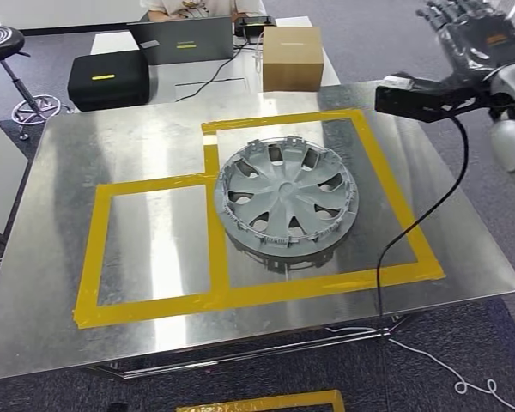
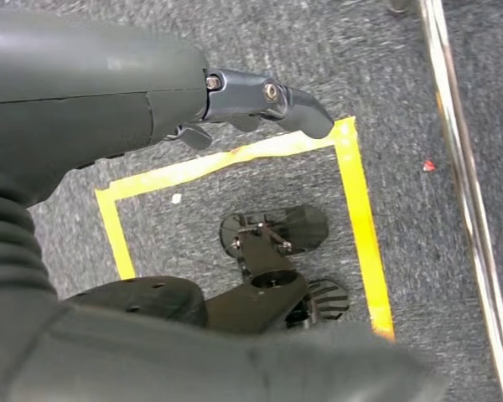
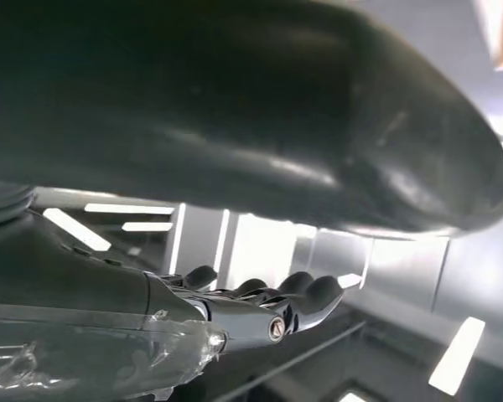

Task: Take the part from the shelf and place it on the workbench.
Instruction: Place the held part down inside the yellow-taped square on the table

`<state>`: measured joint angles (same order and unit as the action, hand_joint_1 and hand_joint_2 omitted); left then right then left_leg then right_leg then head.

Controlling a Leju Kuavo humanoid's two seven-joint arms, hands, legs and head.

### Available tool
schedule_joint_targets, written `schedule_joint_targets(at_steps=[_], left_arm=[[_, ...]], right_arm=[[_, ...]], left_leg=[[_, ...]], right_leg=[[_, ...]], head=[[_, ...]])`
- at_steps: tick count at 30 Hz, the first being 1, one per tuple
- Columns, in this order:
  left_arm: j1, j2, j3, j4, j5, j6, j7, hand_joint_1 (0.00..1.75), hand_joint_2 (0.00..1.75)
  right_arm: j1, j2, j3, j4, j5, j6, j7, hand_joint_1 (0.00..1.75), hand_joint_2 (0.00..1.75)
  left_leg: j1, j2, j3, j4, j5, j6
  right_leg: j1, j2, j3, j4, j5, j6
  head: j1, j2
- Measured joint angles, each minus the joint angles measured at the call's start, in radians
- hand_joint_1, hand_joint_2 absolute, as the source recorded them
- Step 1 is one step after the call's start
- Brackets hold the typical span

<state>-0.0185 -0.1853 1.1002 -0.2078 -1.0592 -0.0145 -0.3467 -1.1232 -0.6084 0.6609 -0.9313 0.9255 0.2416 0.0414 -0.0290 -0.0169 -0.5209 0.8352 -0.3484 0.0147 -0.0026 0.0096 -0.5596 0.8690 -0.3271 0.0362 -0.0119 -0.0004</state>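
**Hubcap on the bench, both hands holding nothing**

The right hand is raised high at the far right corner of the workbench, palm toward the camera, fingers spread apart and nothing in its grasp. In its wrist view the dark fingers extend loosely side by side against ceiling light panels. The left hand hangs down over the floor; its dark fingers stretch out straight, apart from the thumb, holding nothing.

One part lies on the workbench: a single silver-grey plastic hubcap, round, with curved spokes and oval openings, resting flat. It sits inside the right one of two rectangles marked in yellow tape; its left rim overlaps the tape strip dividing the two. The left rectangle holds nothing.

The workbench is one sheet of brushed, reflective metal with rounded corners. One black cable trails from the right arm across the bench's right side and down over its front edge.

Beyond the bench stands a second, paler table bearing one brown cardboard box, one black case with a yellow mark, and one grey laptop. One person sits behind the laptop. One black stool on a chrome base stands far left.

The floor is dark grey carpet; a further yellow tape rectangle is stuck to it below the left hand.
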Motion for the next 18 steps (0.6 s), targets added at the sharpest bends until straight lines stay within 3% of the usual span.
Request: schedule_joint_targets(at_steps=[5,7,9,12,14,16,18], left_arm=[[-0.009,-0.005,0.011,0.000,0.000,0.002,-0.003,0.00,0.00],[-0.011,-0.009,0.018,0.000,0.000,0.010,0.001,0.00,0.00],[-0.006,-0.014,0.026,-0.001,0.001,0.021,0.008,0.00,0.00],[0.004,-0.024,0.043,-0.002,0.012,0.033,0.010,0.00,0.00],[0.006,-0.031,0.057,-0.004,0.018,0.037,0.007,0.00,0.00],[0.008,-0.039,0.069,-0.007,0.016,0.040,0.010,0.00,0.00],[0.011,-0.047,0.076,-0.008,0.006,0.045,0.023,0.00,0.00]], right_arm=[[0.016,-0.101,-0.008,-0.129,-0.001,-0.031,0.042,0.00,0.00],[0.069,-0.155,-0.040,-0.191,-0.004,-0.141,0.101,0.00,0.00],[0.197,-0.228,-0.138,-0.291,-0.020,-0.294,0.150,0.00,0.00],[0.502,-0.298,-0.444,-0.486,-0.048,-0.431,0.110,0.00,0.00],[0.713,-0.288,-0.720,-0.617,-0.111,-0.453,0.023,0.00,0.00],[0.876,-0.230,-0.991,-0.737,-0.268,-0.474,-0.094,0.00,0.00],[0.986,-0.118,-1.227,-0.835,-0.483,-0.490,-0.219,0.00,0.00]], left_leg=[[-0.002,0.008,0.005,0.000,-0.004,0.004],[-0.002,0.004,0.006,0.000,-0.002,0.005],[-0.001,-0.004,0.008,0.000,-0.002,0.007],[0.001,-0.013,0.009,0.000,-0.007,0.010],[0.001,-0.016,0.008,0.000,-0.010,0.010],[0.001,-0.019,0.009,0.000,-0.013,0.008],[0.001,-0.019,0.013,0.000,-0.016,0.008]], right_leg=[[-0.002,0.011,0.000,-0.001,0.000,0.002],[-0.001,0.007,0.003,-0.002,-0.001,0.005],[0.000,-0.003,0.009,-0.003,-0.005,0.007],[0.001,-0.013,0.015,-0.004,-0.010,0.008],[0.001,-0.016,0.017,-0.004,-0.013,0.009],[0.001,-0.018,0.018,-0.004,-0.017,0.009],[0.001,-0.017,0.020,-0.004,-0.019,0.008]], head=[[-0.001,0.000],[-0.001,0.000],[0.000,0.000],[0.000,0.000],[0.000,0.000],[0.000,0.000],[0.000,0.000]])
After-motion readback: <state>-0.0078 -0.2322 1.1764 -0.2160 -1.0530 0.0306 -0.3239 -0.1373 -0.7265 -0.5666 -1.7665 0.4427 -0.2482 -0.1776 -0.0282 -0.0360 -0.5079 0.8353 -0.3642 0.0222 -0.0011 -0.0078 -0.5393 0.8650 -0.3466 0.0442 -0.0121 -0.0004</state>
